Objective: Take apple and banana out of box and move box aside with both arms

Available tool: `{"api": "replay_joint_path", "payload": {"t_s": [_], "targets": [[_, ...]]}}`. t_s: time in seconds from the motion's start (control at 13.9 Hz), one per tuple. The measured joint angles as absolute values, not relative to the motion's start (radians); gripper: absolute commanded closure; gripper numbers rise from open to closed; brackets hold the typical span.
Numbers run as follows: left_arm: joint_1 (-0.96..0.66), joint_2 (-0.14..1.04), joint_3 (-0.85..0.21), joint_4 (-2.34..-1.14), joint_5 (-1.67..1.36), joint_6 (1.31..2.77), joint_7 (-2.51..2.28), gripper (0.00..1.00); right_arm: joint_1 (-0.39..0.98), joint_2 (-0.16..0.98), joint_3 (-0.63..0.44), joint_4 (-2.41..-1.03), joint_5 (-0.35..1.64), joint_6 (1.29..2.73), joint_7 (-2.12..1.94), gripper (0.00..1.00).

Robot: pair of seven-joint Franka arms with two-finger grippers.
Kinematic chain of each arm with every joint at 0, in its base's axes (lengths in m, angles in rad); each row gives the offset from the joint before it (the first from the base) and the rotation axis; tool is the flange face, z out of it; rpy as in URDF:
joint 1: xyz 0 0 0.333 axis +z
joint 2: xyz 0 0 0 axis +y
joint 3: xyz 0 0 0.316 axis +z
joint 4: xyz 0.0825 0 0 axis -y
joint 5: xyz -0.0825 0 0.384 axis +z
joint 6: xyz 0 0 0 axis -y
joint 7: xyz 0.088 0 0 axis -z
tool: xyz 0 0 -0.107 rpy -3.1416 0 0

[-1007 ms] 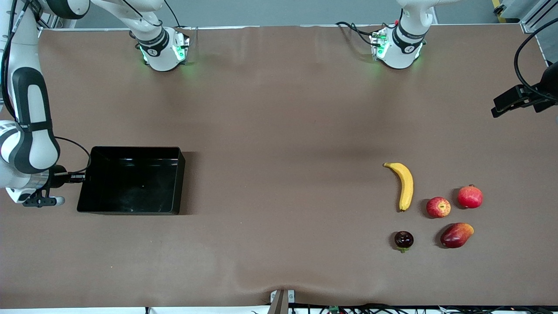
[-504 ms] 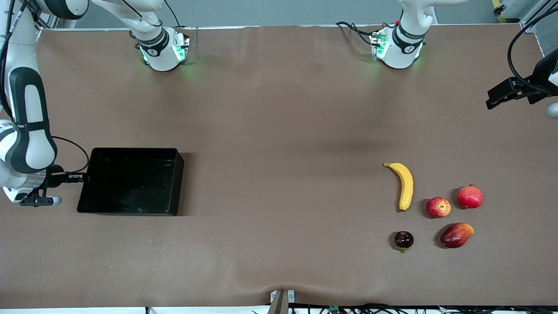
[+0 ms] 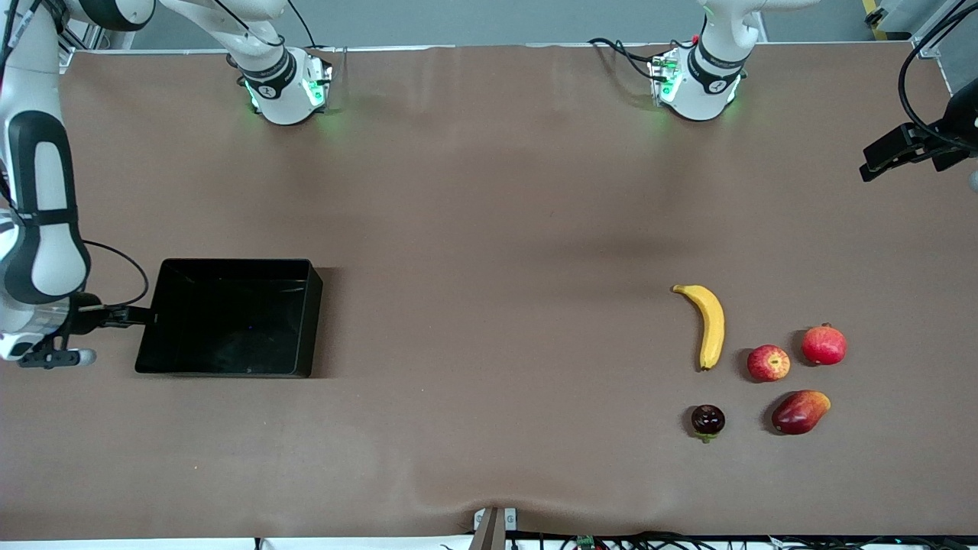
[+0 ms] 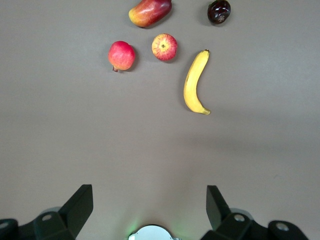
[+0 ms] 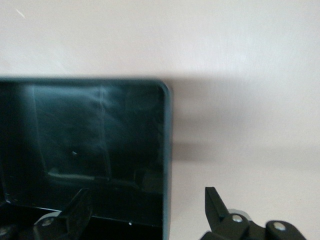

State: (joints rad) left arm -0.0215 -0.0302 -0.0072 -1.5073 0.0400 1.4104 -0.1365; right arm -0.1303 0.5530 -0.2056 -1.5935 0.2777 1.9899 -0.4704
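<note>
The black box (image 3: pixel 229 317) lies on the table toward the right arm's end and is empty. My right gripper (image 3: pixel 126 313) is open at the box's end wall. In the right wrist view (image 5: pixel 147 210) one finger sits over the box (image 5: pixel 85 150) and the other outside its wall. The yellow banana (image 3: pixel 710 325) and the red-yellow apple (image 3: pixel 768 363) lie toward the left arm's end. My left gripper (image 3: pixel 890 156) is open and empty, high over the table's end. Its wrist view (image 4: pixel 149 200) shows the banana (image 4: pixel 195 82) and the apple (image 4: pixel 164 47).
A red pomegranate (image 3: pixel 824 344) lies beside the apple. A red-orange mango (image 3: pixel 799 412) and a small dark purple fruit (image 3: pixel 707 421) lie nearer to the front camera. The brown table cover (image 3: pixel 489 229) is smooth at the front edge.
The right arm has drawn back a little toward its end of the table, and the box has settled slightly. The left gripper has shifted a little over its end. The fruits have not moved.
</note>
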Motion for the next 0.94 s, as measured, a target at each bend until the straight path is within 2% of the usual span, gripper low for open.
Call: {"api": "replay_joint_path", "payload": {"t_s": [0.36,0.58,0.94], "targets": [[0.006,-0.064,-0.006,-1.563,0.040,1.438,-0.109,0.00,-0.070,0.411,-0.192,-1.531,0.215,1.919,-0.470,0.00],[0.014,-0.070,-0.006,-1.573,0.040,1.443,-0.103,0.00,-0.068,0.366,-0.149,-1.458,0.126,1.811,-0.391,0.00],[0.014,-0.077,-0.006,-1.574,0.040,1.443,-0.103,0.00,-0.066,0.253,-0.061,-1.444,0.102,1.706,-0.224,0.00]]}}
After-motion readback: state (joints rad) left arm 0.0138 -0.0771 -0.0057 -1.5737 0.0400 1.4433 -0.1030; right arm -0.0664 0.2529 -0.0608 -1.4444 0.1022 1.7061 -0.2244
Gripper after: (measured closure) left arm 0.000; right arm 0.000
